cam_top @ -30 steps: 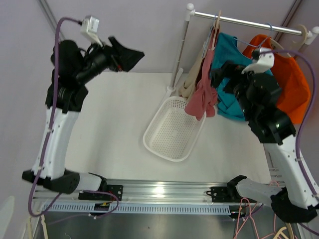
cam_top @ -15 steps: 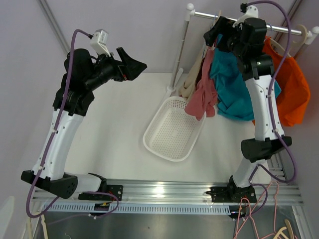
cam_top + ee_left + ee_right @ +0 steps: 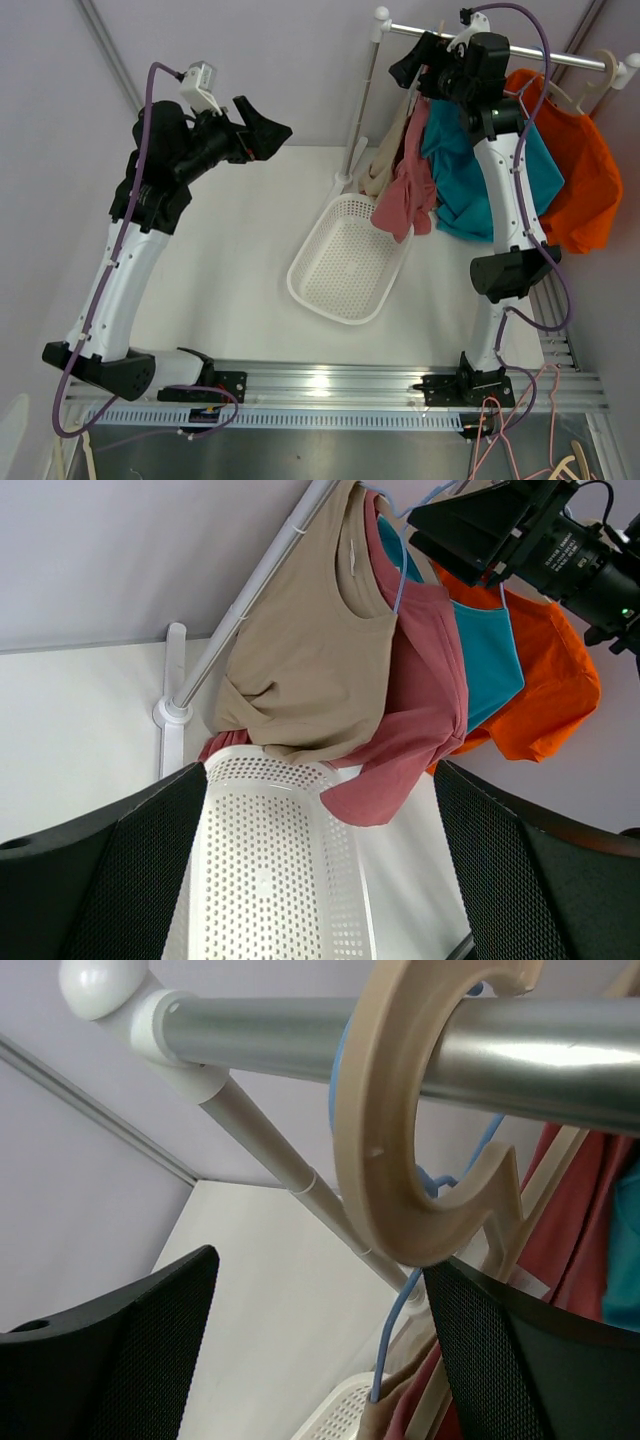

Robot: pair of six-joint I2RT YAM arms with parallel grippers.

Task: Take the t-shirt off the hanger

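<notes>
Left gripper [image 3: 270, 128] held high, well left of rail [image 3: 250, 1025], jaws spread wide. White basket [image 3: 270, 880] on table [image 3: 220, 250], below rail's left end, by the post foot. Four tees hang from rail, L to R: beige tee [image 3: 300, 670], pink tee [image 3: 420, 720], teal tee [image 3: 490, 660], orange tee [image 3: 545, 690]. Pink hem droops at basket rim. Right gripper [image 3: 402, 66] up at rail's left end, jaws spread. Wooden hanger hook [image 3: 400, 1140] looped over rail, sits btwn its fingers, close to right-hand one; contact: can't tell. Blue wire hanger [image 3: 395, 1330] just behind hook.
</notes>
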